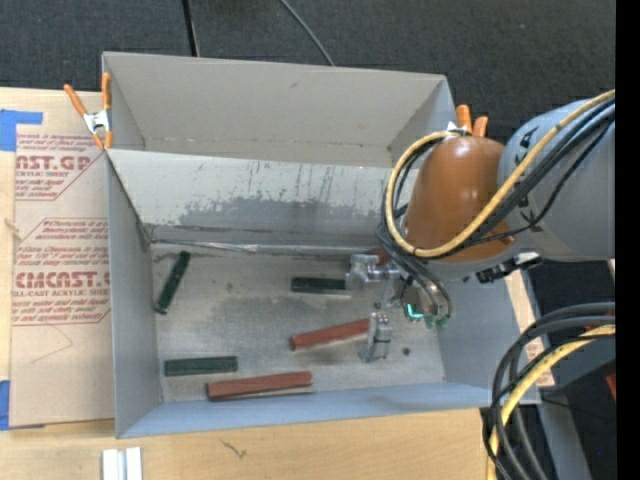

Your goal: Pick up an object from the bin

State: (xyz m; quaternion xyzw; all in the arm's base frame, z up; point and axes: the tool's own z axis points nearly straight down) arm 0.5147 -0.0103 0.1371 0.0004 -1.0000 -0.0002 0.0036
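Camera view: gripper (380, 346) is down at the bin (270, 108) floor, right of centre, tip at the right end of the red-brown stick (328, 337). Open or clamped: can't tell. Dark green stick (318, 285) is just behind.

Silvery metal gripper (379, 340), and touching it, a flat reddish-brown bar (328, 337). Below that, a longer reddish-brown strip (258, 385). One dark green bar (319, 285) sits just left of the gripper. A dark green stick (171, 281) and a dark green slab (201, 365) lie well off on the view's left. The dull grey metal bin (250, 118) has a pale, scuffed, speckled floor.
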